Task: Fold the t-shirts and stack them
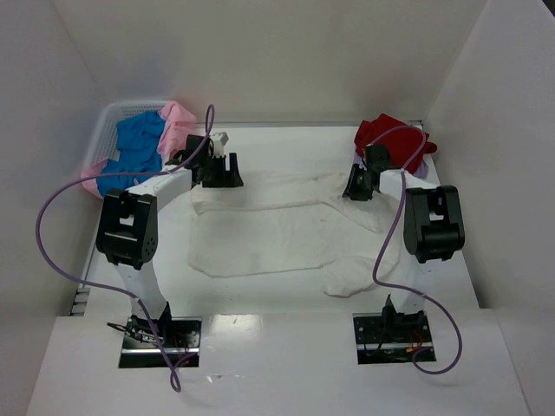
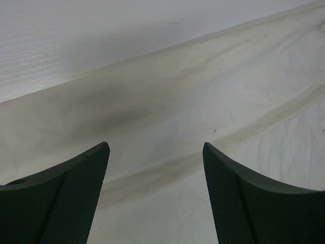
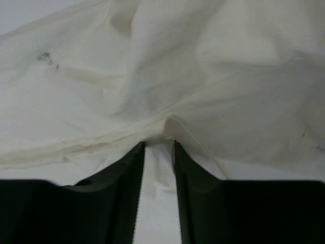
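A cream-white t-shirt (image 1: 277,230) lies spread on the table, faintly stained. My left gripper (image 1: 218,173) hovers over its far left edge, jaws wide open with only flat cloth (image 2: 203,91) beneath and nothing between the fingers (image 2: 76,193). My right gripper (image 1: 358,186) is at the shirt's far right part. In the right wrist view its jaws (image 3: 159,143) stand narrow, closing around a raised fold of the cream cloth (image 3: 203,66). A red t-shirt (image 1: 390,139) lies crumpled at the back right. Blue (image 1: 139,143) and pink (image 1: 178,121) t-shirts fill the basket.
A white mesh basket (image 1: 108,121) stands at the back left corner, against the enclosure wall. White walls close in the table on the left, back and right. The red shirt sits just behind my right arm.
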